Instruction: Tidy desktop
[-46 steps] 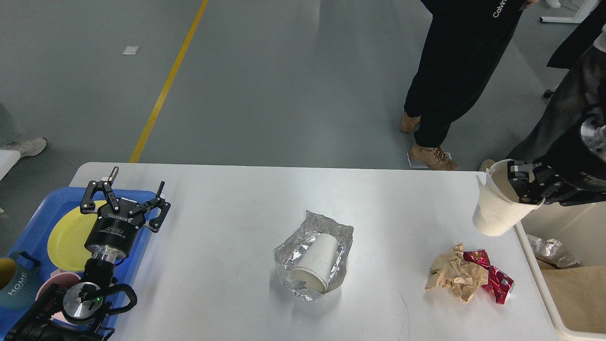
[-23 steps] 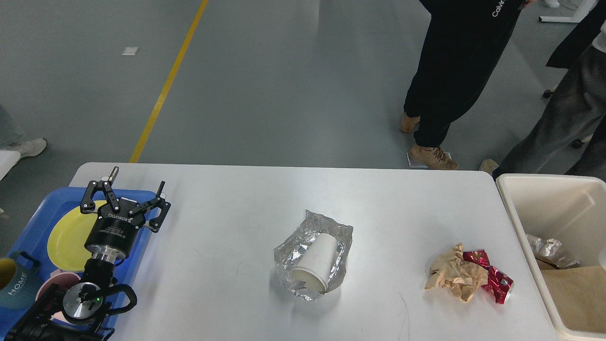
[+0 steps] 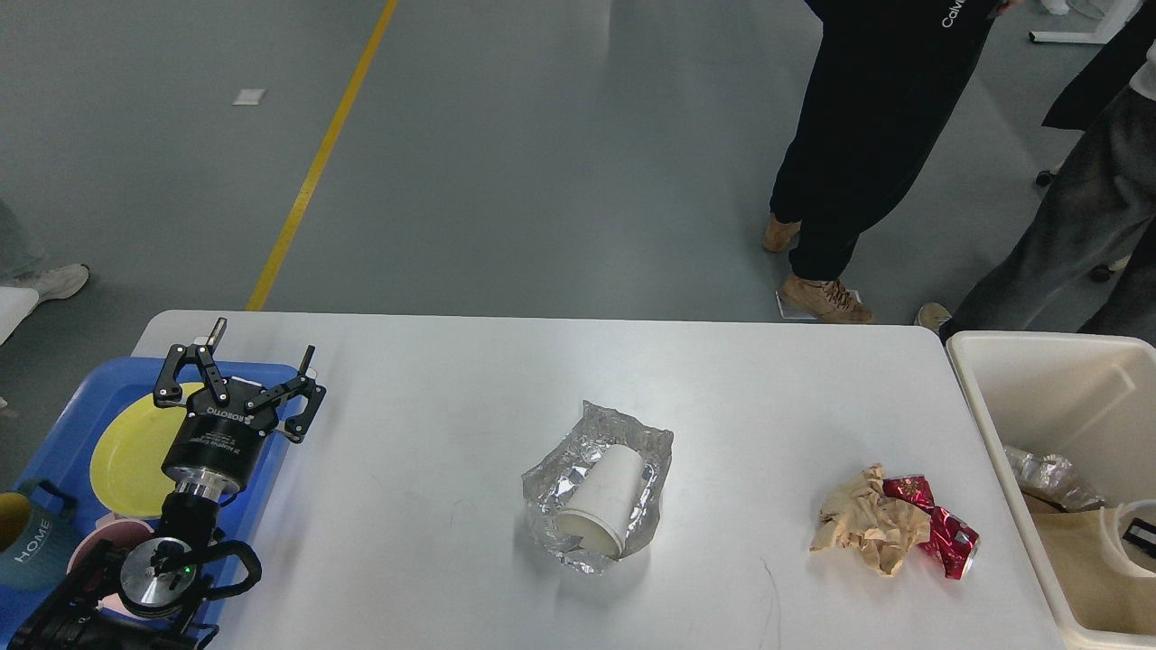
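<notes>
- The right pincer, carrying a white cup above the surface's right edge one second ago, is now dropping into the cream bin (image 3: 1011,397); only a cup rim (image 3: 1129,542) and a dark fragment are showing at the frame edge, so its opening cannot be told.
- The left pincer (image 3: 237,361) is hovering wide open and empty over the blue tray (image 3: 63,424) at the left edge.
- The surface (image 3: 433,433) is spanning the frame's lower half.
- Remaining litter: a cup in foil (image 3: 601,487) at centre, and crumpled paper (image 3: 867,533) touching a red wrapper (image 3: 939,533) near the right edge. Nothing is obstructing access.
</notes>
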Robot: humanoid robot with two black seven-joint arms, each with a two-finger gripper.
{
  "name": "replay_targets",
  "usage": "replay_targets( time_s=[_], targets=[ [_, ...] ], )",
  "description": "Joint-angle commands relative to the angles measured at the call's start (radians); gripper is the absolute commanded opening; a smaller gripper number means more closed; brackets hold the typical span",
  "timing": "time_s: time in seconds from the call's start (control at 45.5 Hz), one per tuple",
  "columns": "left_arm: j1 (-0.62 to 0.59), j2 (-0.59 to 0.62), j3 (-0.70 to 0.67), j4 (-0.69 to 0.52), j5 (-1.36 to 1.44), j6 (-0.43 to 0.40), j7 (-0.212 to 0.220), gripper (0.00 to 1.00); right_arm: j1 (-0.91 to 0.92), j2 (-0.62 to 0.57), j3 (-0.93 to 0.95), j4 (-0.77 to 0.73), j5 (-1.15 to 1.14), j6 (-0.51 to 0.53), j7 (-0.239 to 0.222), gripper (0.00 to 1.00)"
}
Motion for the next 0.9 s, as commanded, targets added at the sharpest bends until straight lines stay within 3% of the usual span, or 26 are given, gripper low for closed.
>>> replay_targets(
  time_s=[0.0, 0.637, 0.659, 0.725, 0.813, 0.835, 0.879],
  targets=[
    [0.000, 0.000, 0.000, 0.000, 0.000, 0.000, 0.000, 0.97, -0.105, 0.097, 0.030, -0.147, 0.002, -0.004, -0.006, 0.00],
    [0.000, 0.000, -0.002, 0.000, 0.000, 0.000, 0.000, 0.97, -0.156, 0.131, 0.032, -0.169, 0.002, -0.069, -0.019, 0.00],
    [0.001, 0.000, 0.000, 0.000, 0.000, 0.000, 0.002, 0.97, -0.157, 0.131, 0.032, -0.169, 0.002, -0.082, -0.019, 0.08],
    [0.000, 0.000, -0.002, 0.000, 0.000, 0.000, 0.000, 0.97, -0.164, 0.131, 0.032, -0.167, 0.002, -0.147, -0.015, 0.55],
    [0.000, 0.000, 0.000, 0.000, 0.000, 0.000, 0.000, 0.97, -0.170, 0.133, 0.029, -0.160, 0.000, -0.214, -0.012, 0.95],
    [0.001, 0.000, -0.002, 0.000, 0.000, 0.000, 0.000, 0.97, -0.171, 0.134, 0.029, -0.161, 0.000, -0.222, -0.011, 1.00],
    [0.001, 0.000, 0.000, 0.000, 0.000, 0.000, 0.000, 0.97, -0.173, 0.137, 0.029, -0.160, 0.000, -0.224, -0.011, 1.00]
  ],
)
